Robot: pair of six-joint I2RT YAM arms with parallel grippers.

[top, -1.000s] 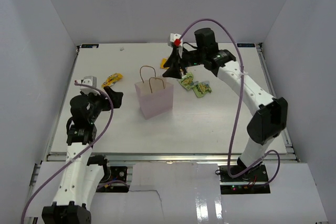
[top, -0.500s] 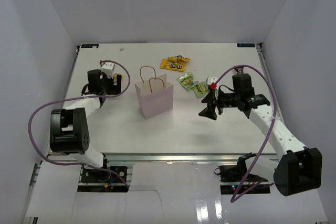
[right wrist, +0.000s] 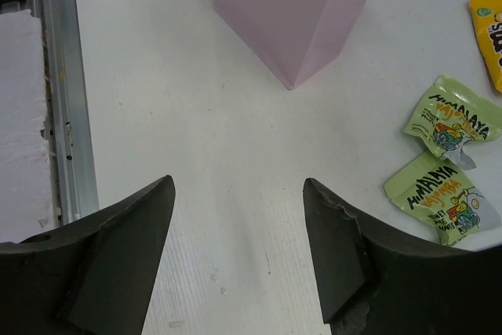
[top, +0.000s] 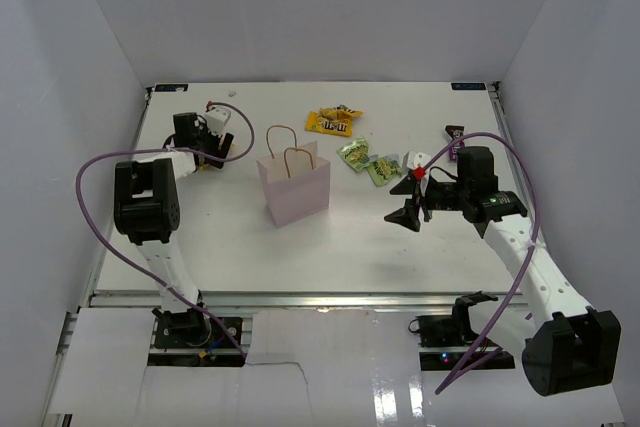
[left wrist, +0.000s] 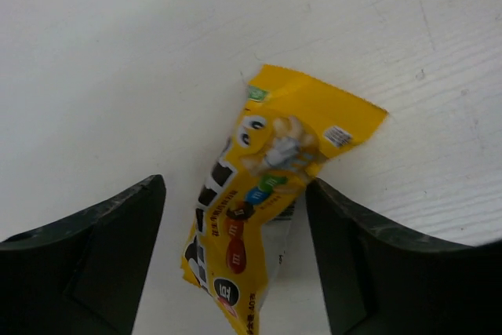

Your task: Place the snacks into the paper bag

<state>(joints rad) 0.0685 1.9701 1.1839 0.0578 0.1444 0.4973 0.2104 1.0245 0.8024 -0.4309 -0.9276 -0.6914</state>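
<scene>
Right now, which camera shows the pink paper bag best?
The top external view: the whole paper bag stands upright there, handles included. The right wrist view catches only its lower part; the left wrist view misses it.

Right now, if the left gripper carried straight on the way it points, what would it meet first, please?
The left gripper would likely meet the yellow snack packet lying on the table between its open fingers; depth is unclear.

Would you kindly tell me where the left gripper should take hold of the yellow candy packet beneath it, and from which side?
Take the yellow candy packet across its narrow middle, coming straight down from above. It lies flat on the table, lengthwise between the open fingers of the left gripper, so they would probably close on its long edges.
</scene>
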